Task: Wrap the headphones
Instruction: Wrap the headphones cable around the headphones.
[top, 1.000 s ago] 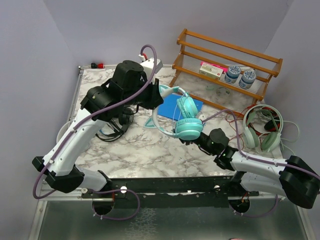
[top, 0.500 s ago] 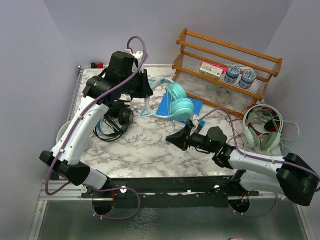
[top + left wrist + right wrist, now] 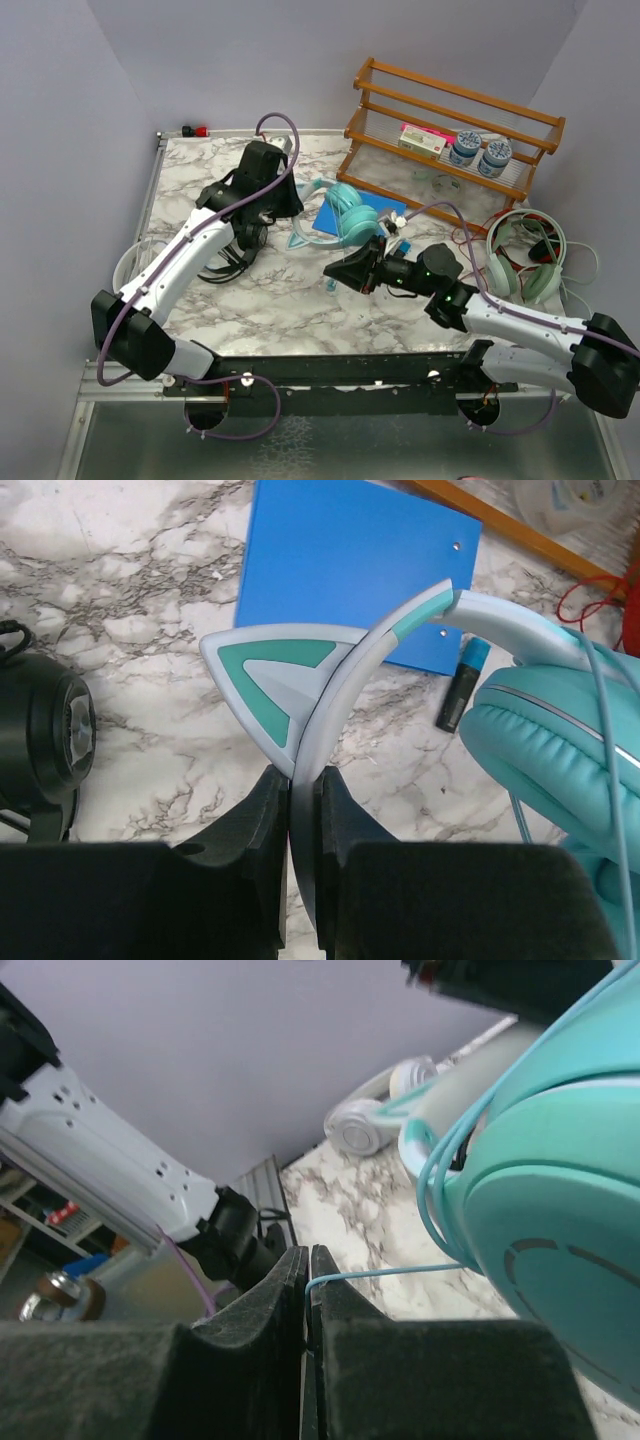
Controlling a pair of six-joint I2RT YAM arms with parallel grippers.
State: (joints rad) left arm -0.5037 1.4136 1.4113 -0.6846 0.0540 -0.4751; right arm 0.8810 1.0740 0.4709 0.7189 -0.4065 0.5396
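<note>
Left arm has dropped and pulled in over the last second, and the teal headset [image 3: 352,212] has come down with it, still well above the table [image 3: 270,300].

Nearest me: right pincer [image 3: 307,1260] is pressed together on the thin teal cable [image 3: 390,1272]. The cable runs taut from the jaws to the earcup. A few strands already lie around the cup stem.

Mid table: left pincer [image 3: 303,780] is clamped on the headband just below the cat ear, holding the headset tilted, cups toward the right arm. Blue pad [image 3: 350,560] is under and behind it, with a small marker [image 3: 460,685] beside the pad. Black headset [image 3: 235,250] lies under the left arm, cable loose, untouched.

My read of the step: mid-wrap on the teal one, cable partly wound. The next move needs the right arm to carry the cable around the band or cups without losing tension, while the left holds steady. The other headsets are not started, so the task is early.

Far side: wooden rack [image 3: 450,110] holds two blue-patterned jars [image 3: 480,152] and a pink box [image 3: 421,139]. The print on them is too small to read. No brand shows on the headset.
</note>
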